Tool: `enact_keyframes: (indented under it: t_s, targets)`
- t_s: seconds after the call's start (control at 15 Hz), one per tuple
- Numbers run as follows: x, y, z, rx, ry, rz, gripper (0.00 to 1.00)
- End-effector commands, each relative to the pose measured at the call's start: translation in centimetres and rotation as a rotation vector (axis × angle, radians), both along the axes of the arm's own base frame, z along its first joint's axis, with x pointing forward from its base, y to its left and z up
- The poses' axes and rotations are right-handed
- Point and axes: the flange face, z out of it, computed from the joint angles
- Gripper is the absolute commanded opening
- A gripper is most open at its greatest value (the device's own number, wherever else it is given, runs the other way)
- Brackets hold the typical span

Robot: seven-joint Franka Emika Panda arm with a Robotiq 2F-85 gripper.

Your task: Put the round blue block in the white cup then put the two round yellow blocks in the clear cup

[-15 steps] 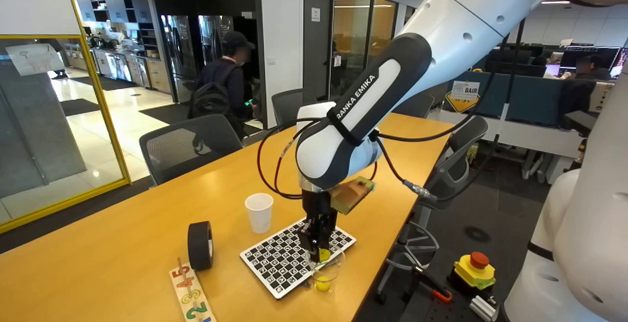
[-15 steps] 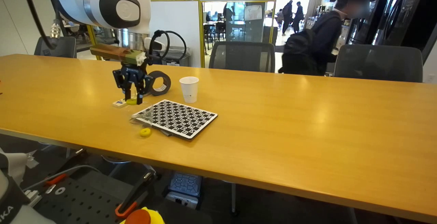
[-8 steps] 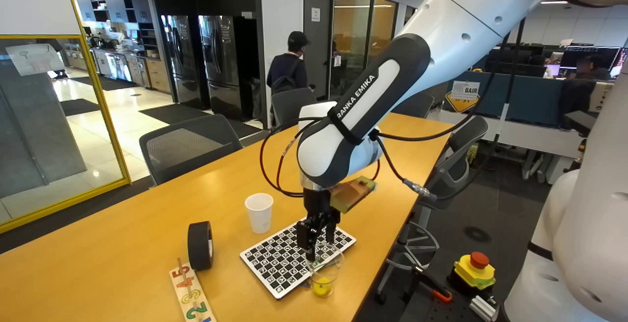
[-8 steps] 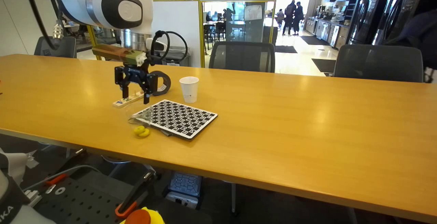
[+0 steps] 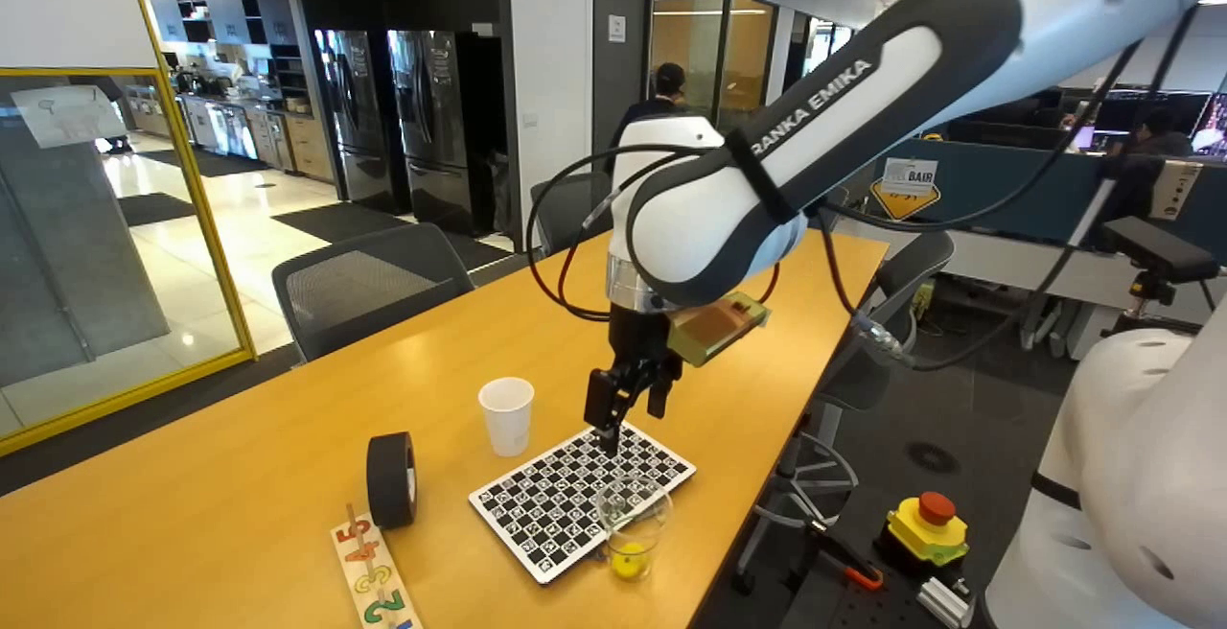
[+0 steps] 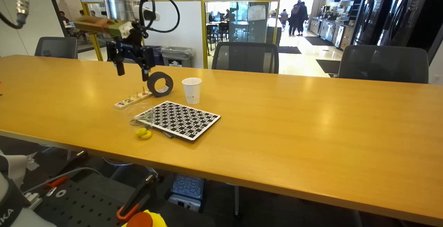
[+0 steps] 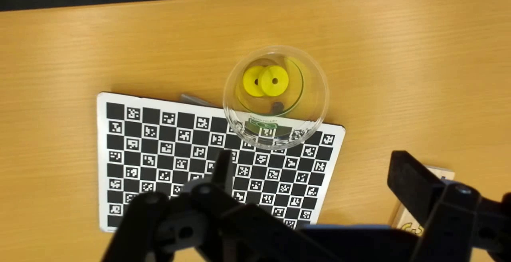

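The two round yellow blocks, one (image 7: 274, 80) overlapping the other (image 7: 250, 79), lie at the bottom of the clear cup (image 7: 315, 98) in the wrist view. That cup stands upright at the board's edge and is faint in an exterior view (image 6: 141, 111). My gripper (image 5: 633, 426) hangs above the board, higher than the clear cup and apart from it. Its fingers (image 7: 413, 182) are spread wide with nothing between them. The white cup (image 5: 506, 418) stands upright beyond the board; its inside bottom is hidden. The round blue block is hidden or out of view.
A checkered board (image 5: 566, 504) lies flat beside the clear cup. A black tape roll (image 6: 161, 84) stands on edge near the white cup, with a wooden number strip (image 6: 133, 100) with pegs beside it. The table's edge (image 7: 159, 3) runs close behind the clear cup.
The gripper was shut on a yellow block over the clear cup. It opened, the block dropped inside onto the other one, and the arm then rose and moved away from the cup.
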Motion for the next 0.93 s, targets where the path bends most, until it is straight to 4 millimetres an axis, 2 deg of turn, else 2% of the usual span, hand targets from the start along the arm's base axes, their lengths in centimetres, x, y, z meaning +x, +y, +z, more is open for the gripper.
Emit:
enact_keyframes:
  t_s: [0.0,0.13,0.27,0.4,0.47,0.67,0.87]
  targets:
    - [-4.6,0.1,4.2,-0.052,-0.092,0.008,1.0]
    - [-6.4,-0.2,6.2,-0.062,-0.116,0.08,1.0]
    - [-7.7,-0.4,10.1,-0.079,-0.107,0.143,1.0]
    - [-10.2,-1.0,13.0,-0.075,-0.102,0.176,1.0]
    - [-11.8,-1.8,13.3,-0.045,-0.088,0.17,1.0]
    - [-14.3,-3.8,15.5,-0.027,-0.002,0.144,1.0]
    - [-16.3,-5.7,15.6,-0.021,0.043,0.094,1.0]
